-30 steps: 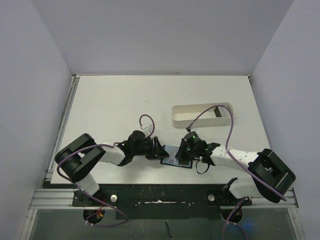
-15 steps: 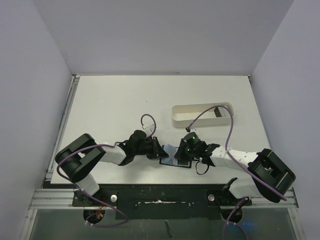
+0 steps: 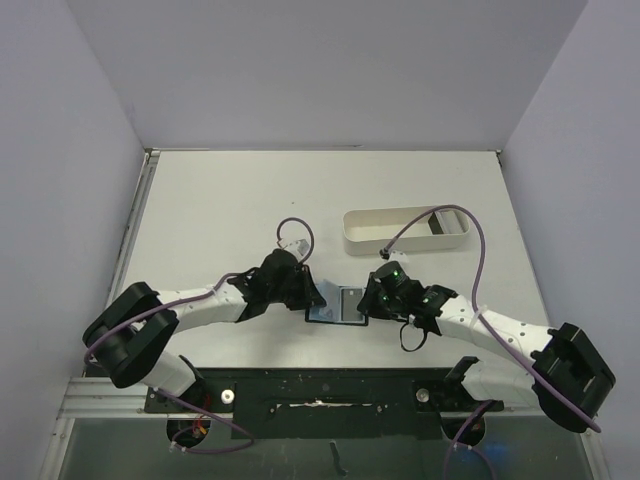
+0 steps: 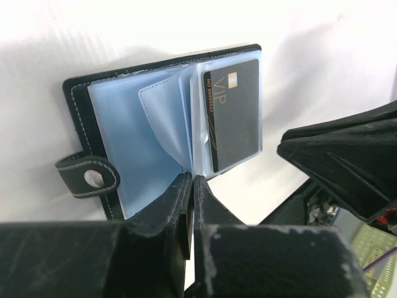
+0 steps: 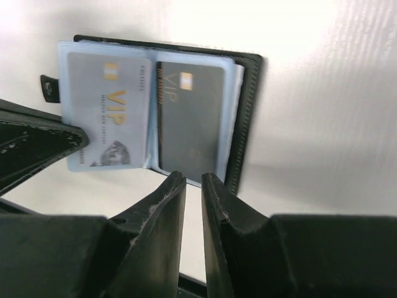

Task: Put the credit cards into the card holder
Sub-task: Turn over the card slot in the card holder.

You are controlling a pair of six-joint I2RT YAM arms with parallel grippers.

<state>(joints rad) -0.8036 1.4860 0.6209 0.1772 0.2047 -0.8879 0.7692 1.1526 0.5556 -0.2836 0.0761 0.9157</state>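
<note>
The black card holder (image 3: 335, 305) lies open between the two arms, its bluish sleeves (image 4: 124, 136) fanned up and its snap tab (image 4: 87, 177) at the left. A dark credit card (image 4: 234, 118) sits in the right-hand sleeve. In the right wrist view a grey credit card (image 5: 108, 118) sits in the left sleeve page beside the dark one (image 5: 189, 118). My left gripper (image 4: 193, 181) is shut on the lower edge of a raised sleeve page. My right gripper (image 5: 193, 177) hovers at the holder's near edge, slightly open with nothing between its fingers.
A long white oval tray (image 3: 405, 228) stands behind the right arm, with a dark thin thing leaning inside its right end. The right arm's purple cable (image 3: 478, 262) loops over the tray. Both arms crowd the holder near the table's front edge.
My left gripper has shut on a sleeve page. The holder has shifted left and away from the front edge. My right gripper has parted its fingers a little.
</note>
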